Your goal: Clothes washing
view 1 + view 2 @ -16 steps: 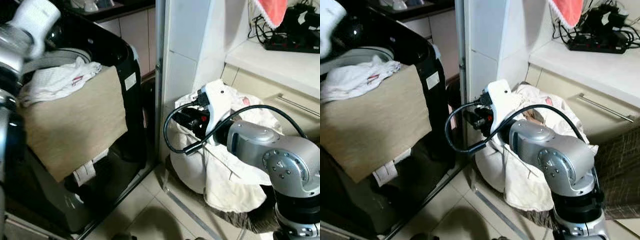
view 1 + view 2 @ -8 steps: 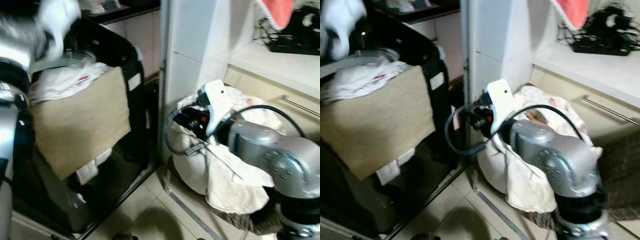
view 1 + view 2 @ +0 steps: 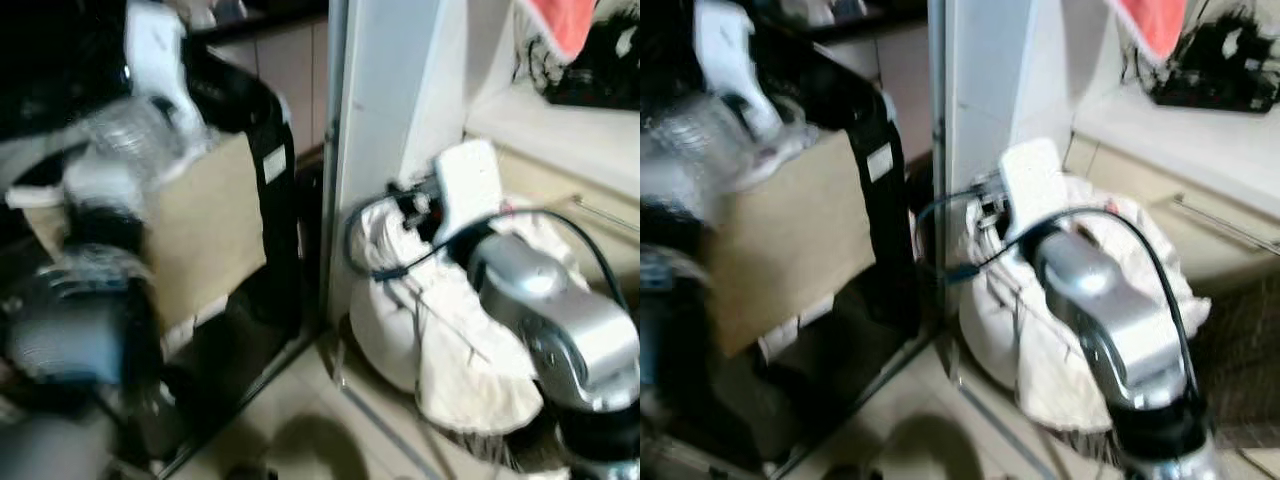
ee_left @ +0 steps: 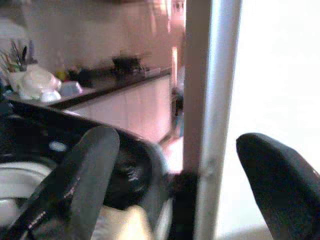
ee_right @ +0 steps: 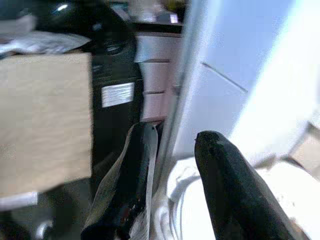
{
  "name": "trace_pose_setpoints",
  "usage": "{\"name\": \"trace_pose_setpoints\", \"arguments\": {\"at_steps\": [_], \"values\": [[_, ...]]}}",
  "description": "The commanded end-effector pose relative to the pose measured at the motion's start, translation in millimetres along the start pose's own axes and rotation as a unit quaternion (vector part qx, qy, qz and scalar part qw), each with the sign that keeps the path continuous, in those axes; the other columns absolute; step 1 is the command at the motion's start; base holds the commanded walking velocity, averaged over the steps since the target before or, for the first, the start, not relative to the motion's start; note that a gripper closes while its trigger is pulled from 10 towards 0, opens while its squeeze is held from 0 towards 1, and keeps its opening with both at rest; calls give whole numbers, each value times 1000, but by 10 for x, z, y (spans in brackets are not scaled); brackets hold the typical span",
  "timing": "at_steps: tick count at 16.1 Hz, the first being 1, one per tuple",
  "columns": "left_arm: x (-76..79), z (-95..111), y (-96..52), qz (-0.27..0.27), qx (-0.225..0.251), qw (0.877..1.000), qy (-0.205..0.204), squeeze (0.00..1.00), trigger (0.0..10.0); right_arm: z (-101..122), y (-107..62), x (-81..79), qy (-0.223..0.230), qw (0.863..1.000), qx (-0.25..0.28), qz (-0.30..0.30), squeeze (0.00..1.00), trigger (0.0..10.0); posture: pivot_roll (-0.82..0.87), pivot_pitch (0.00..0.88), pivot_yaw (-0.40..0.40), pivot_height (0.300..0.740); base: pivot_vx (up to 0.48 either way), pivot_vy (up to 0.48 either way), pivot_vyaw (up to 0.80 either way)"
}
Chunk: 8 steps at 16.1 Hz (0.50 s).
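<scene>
My right tool [image 5: 170, 190] is open and empty near the pile for the washer [image 3: 255, 200], my left tool [image 4: 175, 185] spread apart and empty.

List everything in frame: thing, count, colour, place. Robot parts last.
Washing machine: one, black, on the robot's left.
Beige cloth: one, draped over the washer's front edge.
White laundry pile: one heap, white and cream, low on the right beside the white pillar.
White pillar: one, between washer and laundry.
Counter: one, pale, upper right.
Red cloth: one, hanging top right.
Black cables: a tangle on the counter.
Left gripper: black fingers open, raised over the washer.
Right gripper: at the laundry pile, white fabric against one finger; nothing gripped.
</scene>
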<state>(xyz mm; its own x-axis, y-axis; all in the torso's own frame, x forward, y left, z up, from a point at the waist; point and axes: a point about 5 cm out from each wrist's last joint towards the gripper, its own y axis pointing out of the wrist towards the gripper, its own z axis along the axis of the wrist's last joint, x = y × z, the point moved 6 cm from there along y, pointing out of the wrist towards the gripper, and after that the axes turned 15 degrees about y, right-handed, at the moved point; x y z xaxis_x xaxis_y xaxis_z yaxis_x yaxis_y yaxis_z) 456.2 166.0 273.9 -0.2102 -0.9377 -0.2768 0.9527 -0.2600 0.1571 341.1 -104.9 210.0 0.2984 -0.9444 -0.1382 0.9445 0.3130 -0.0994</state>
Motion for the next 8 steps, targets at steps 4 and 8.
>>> {"name": "trace_pose_setpoints", "arguments": {"at_steps": [4, 8], "values": [[444, 262, -214, 1, 48, 999, 11, 0, 10000, 154, 13, 6, 4, 999, 51, 7, 0, 10000, -60, 0, 34, 740, 147, 0, 0], [529, 146, -377, -9, 17, 997, 79, 0, 10000, 92, 25, -3, -4, 999, 44, 16, 0, 10000, -55, 0, 36, 740, 320, 0, 800]]}}
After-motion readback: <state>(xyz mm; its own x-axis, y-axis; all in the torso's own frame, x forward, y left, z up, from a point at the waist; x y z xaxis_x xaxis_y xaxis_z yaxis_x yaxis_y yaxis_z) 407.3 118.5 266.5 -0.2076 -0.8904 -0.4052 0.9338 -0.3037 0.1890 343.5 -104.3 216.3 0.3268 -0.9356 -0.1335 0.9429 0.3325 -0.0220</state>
